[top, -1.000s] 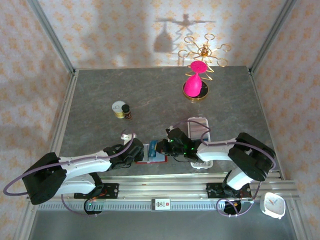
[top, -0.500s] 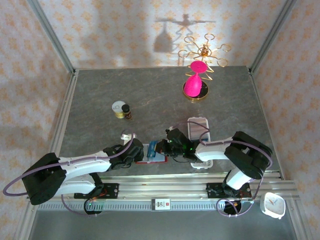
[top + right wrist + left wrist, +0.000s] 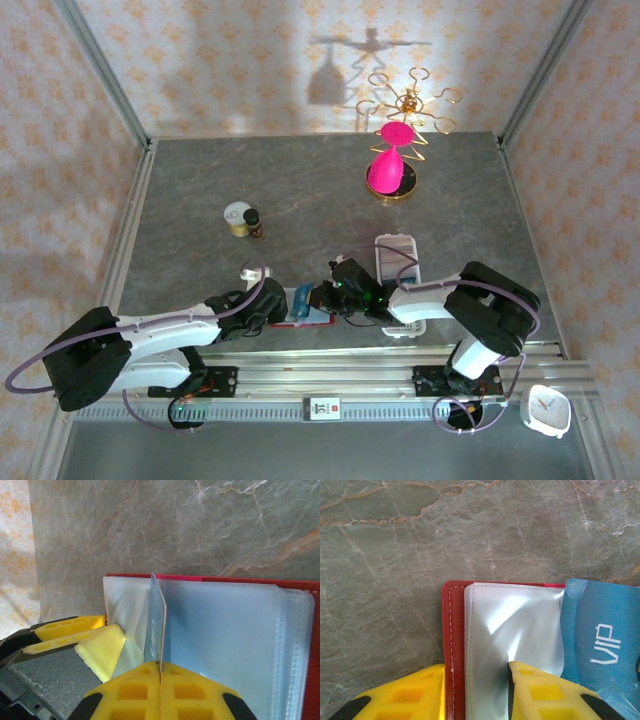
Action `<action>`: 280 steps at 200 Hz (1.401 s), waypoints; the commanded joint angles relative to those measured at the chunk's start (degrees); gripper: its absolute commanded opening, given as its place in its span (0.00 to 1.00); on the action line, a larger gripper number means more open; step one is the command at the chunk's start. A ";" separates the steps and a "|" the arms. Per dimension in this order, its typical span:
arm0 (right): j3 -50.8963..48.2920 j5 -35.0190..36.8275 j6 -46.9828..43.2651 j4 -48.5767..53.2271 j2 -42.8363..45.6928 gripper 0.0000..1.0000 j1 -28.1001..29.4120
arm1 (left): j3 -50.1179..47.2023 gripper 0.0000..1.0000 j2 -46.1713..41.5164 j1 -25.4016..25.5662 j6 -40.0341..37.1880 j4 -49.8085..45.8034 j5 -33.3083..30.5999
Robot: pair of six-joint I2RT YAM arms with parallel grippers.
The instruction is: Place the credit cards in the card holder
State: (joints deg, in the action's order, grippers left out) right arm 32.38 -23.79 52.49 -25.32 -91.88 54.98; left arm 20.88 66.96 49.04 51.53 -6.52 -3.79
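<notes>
The card holder [image 3: 454, 645] is a red wallet lying open near the table's front edge [image 3: 300, 321], its clear plastic sleeves [image 3: 225, 630] showing. My left gripper [image 3: 477, 666] is shut on its left edge, one yellow finger outside the red cover and the other on a sleeve. My right gripper [image 3: 160, 666] is shut on a blue credit card [image 3: 157, 625] marked VIP [image 3: 600, 640]. It holds the card on edge, with the far end at the mouth of a sleeve. From above, both grippers [image 3: 275, 303] [image 3: 328, 297] meet over the wallet.
A long white slotted tray [image 3: 397, 262] lies just right of my right gripper. A pink object on a gold stand [image 3: 392, 165] is at the back. A small jar and bottle [image 3: 241, 219] stand to the back left. A white clock [image 3: 547, 410] sits beyond the front rail.
My right gripper has edged slightly left with the blue card. The left arm and the wallet have hardly moved.
</notes>
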 commanded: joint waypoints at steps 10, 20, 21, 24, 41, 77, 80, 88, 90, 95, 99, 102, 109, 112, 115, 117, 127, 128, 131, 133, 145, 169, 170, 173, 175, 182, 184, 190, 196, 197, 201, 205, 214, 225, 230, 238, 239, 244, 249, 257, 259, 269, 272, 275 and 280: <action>0.49 -0.67 -1.03 1.48 -0.12 0.00 0.65 | -2.10 0.32 -0.23 0.31 1.00 -1.93 1.23; 0.75 -1.57 -1.24 1.96 -0.54 0.00 0.67 | -2.50 0.32 -0.25 0.30 1.22 -1.30 1.39; 0.80 -1.68 -1.24 1.95 -0.56 0.00 0.66 | -2.51 0.32 -0.29 0.28 1.30 -1.21 1.39; 0.80 -1.77 -1.29 2.12 -0.58 0.00 0.69 | -2.66 0.33 -0.37 0.27 1.37 -0.90 1.46; 0.50 -1.94 -1.49 2.83 -0.32 0.00 0.74 | -3.32 0.39 -0.38 0.27 1.85 0.80 1.94; 0.92 -2.56 -2.13 5.14 -0.41 0.00 0.71 | -4.98 0.39 -0.23 0.27 3.91 4.32 1.68; 0.93 -2.77 -2.18 5.12 -0.49 0.00 0.74 | -4.98 0.38 -0.25 0.27 4.04 4.36 1.64; 1.02 -3.20 -2.17 5.24 -0.75 0.00 0.76 | -4.89 0.38 -0.21 0.27 4.40 4.32 1.36; 1.06 -3.30 -2.27 5.21 -0.76 0.00 0.72 | -4.93 0.37 -0.20 0.27 4.55 4.39 1.36; 1.10 -3.43 -2.30 5.25 -0.91 0.00 0.72 | -5.08 0.36 -0.33 0.27 4.70 4.74 1.26; 1.20 -3.60 -2.30 5.24 -1.02 0.00 0.70 | -5.27 0.36 -0.46 0.27 4.72 5.19 1.34; 1.22 -3.60 -2.30 5.20 -1.15 0.00 0.74 | -5.46 0.36 -0.56 0.25 4.88 5.51 1.46; 1.32 -3.82 -2.30 5.04 -1.33 0.00 0.76 | -5.75 0.36 -0.68 0.27 5.11 6.17 1.55; 1.41 -3.95 -2.30 5.03 -1.48 0.00 0.70 | -5.86 0.36 -0.74 0.31 5.17 6.46 1.66; 1.52 -4.15 -2.30 4.91 -1.54 0.00 0.70 | -6.01 0.36 -0.84 0.28 5.18 6.69 1.75; 1.60 -4.27 -2.30 4.86 -1.57 0.00 0.71 | -6.09 0.36 -0.86 0.23 5.19 6.87 1.83; 2.14 -4.64 -2.30 4.79 -1.81 0.00 0.75 | -6.20 0.35 -0.91 0.27 5.32 7.37 2.27; 2.20 -4.66 -2.35 4.77 -1.82 0.00 0.79 | -6.20 0.35 -0.89 0.27 5.33 7.39 2.33; 2.36 -4.73 -2.39 4.76 -1.88 0.00 0.75 | -6.21 0.35 -0.91 0.27 5.34 7.52 2.38; 2.45 -4.76 -2.46 4.65 -1.90 0.00 0.74 | -6.21 0.35 -0.92 0.27 5.34 7.63 2.45; 2.97 -4.72 -2.70 4.65 -2.21 0.00 0.75 | -6.36 0.35 -0.89 0.23 5.16 8.02 2.72; 3.56 -5.37 -2.68 4.26 -3.17 0.00 0.79 | -6.49 0.35 -1.11 0.27 5.17 8.03 2.82; 3.61 -5.38 -2.71 4.25 -3.20 0.00 0.76 | -6.57 0.35 -1.12 0.27 5.17 8.07 2.82; 3.63 -5.43 -2.74 4.17 -3.38 0.00 0.74 | -6.65 0.35 -1.13 0.27 5.24 8.31 2.90; 3.67 -5.46 -2.74 4.15 -3.39 0.00 0.81 | -6.78 0.35 -1.13 0.27 5.18 8.46 2.98; 3.70 -5.59 -2.74 4.06 -3.61 0.00 0.74 | -7.14 0.35 -1.13 0.27 5.31 9.09 3.21; 3.67 -5.61 -2.74 4.08 -3.65 0.00 0.74 | -7.23 0.35 -1.13 0.31 5.29 9.32 3.30; 3.74 -5.54 -2.74 4.05 -3.79 0.00 0.77 | -7.38 0.35 -1.01 0.27 5.39 9.80 3.51; 3.86 -5.66 -2.72 4.05 -3.92 0.00 0.75 | -7.51 0.35 -0.88 0.27 5.37 10.13 3.78; 3.85 -5.70 -2.73 4.10 -3.92 0.00 0.75 | -7.52 0.35 -0.83 0.27 5.35 10.22 3.83; 3.83 -5.63 -2.70 4.11 -3.92 0.00 0.80 | -7.52 0.35 -0.66 0.27 5.36 10.44 4.08; 3.92 -5.62 -2.74 4.05 -3.98 0.00 0.75 | -7.52 0.35 -0.54 0.27 5.39 10.58 4.29; 4.05 -5.53 -2.79 3.73 -4.12 0.00 0.79 | -7.51 0.35 -0.18 0.27 5.27 11.03 4.72; 4.51 -5.56 -2.99 3.78 -4.36 0.00 0.78 | -7.64 0.35 0.21 0.27 5.08 12.06 5.34; 4.76 -5.69 -3.17 3.78 -4.50 0.00 0.81 | -7.77 0.35 0.39 0.27 5.09 12.36 5.60; 5.25 -5.73 -3.18 4.10 -4.86 0.00 0.91 | -7.76 0.35 0.56 0.27 5.03 12.78 6.04; 5.33 -5.69 -3.23 4.16 -4.92 0.00 0.91 | -7.78 0.35 0.59 0.27 5.05 12.86 6.10; 5.69 -5.81 -3.27 4.29 -5.13 0.00 0.91 | -7.86 0.35 0.71 0.27 5.00 13.16 6.31; 5.96 -5.93 -3.33 4.38 -5.36 0.00 0.87 | -7.88 0.35 0.79 0.27 4.95 13.46 6.61; 6.46 -6.10 -3.51 4.64 -5.67 0.00 0.91 | -7.93 0.35 1.06 0.27 4.82 14.04 7.06; 6.58 -6.09 -3.59 4.66 -5.75 0.00 0.85 | -7.96 0.35 1.11 0.27 4.86 14.20 7.16; 7.06 -6.10 -3.92 5.07 -6.25 0.00 0.88 | -8.12 0.35 1.31 0.27 4.75 14.90 7.39; 7.30 -6.07 -3.98 5.20 -6.36 0.00 0.91 | -8.19 0.35 1.33 0.27 4.85 15.10 7.42; 7.46 -6.02 -4.06 5.38 -6.50 0.00 0.86 | -8.29 0.35 1.38 0.27 4.85 15.21 7.40; 7.83 -6.03 -4.22 5.65 -6.78 0.00 0.87 | -8.44 0.35 1.39 0.27 4.90 15.39 7.40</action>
State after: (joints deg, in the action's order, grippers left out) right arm 38.04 -29.56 49.95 -21.87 -96.88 55.20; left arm 14.76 65.01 49.04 55.57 3.73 -4.34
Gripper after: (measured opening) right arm 0.050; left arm 0.353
